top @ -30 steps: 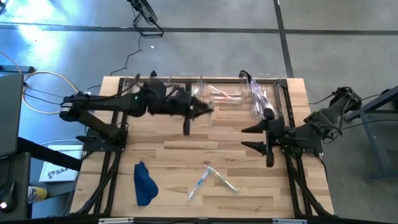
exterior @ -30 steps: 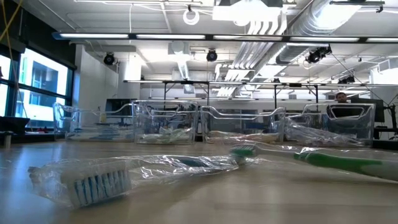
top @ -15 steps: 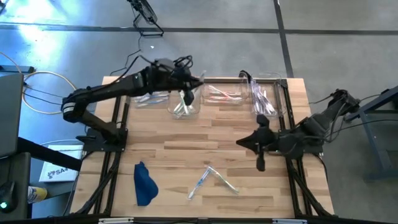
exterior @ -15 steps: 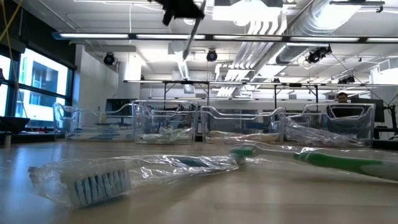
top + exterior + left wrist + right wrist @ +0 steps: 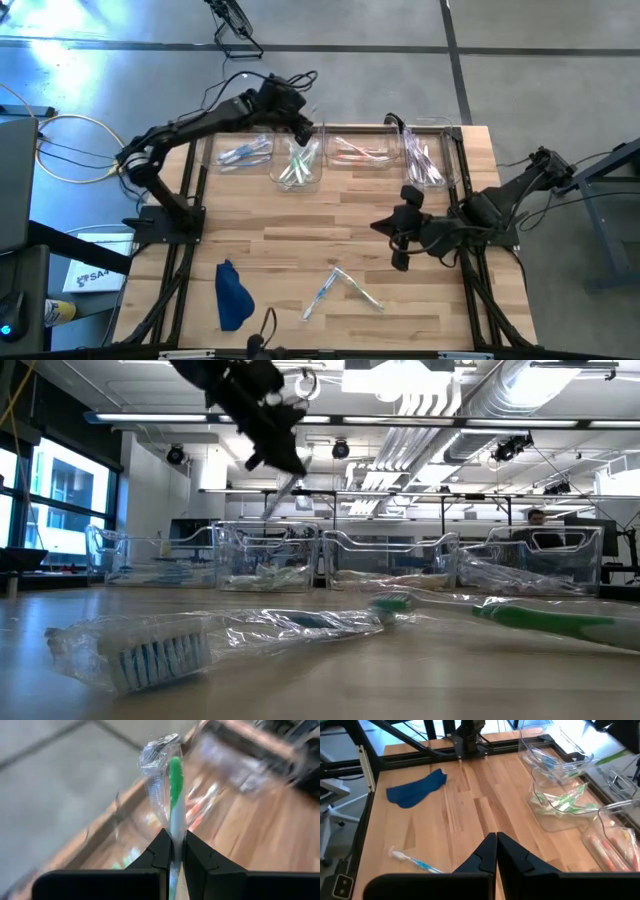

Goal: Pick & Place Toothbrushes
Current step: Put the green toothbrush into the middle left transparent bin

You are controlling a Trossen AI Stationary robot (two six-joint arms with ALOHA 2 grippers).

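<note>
Overhead, the left claw hangs above the row of clear bins at the far edge of the worktop, clenched on a green-handled toothbrush in its glossy wrapper. The right claw hovers above the worktop's right side with its fingers pressed together on nothing. Two more wrapped toothbrushes lie crossed near the front edge, well apart from a dark blue cloth.

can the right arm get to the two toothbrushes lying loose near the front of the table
Probably yes. The right gripper, fingers shut and empty, hovers beside the loose toothbrushes with bare table between; it must open first.
</note>
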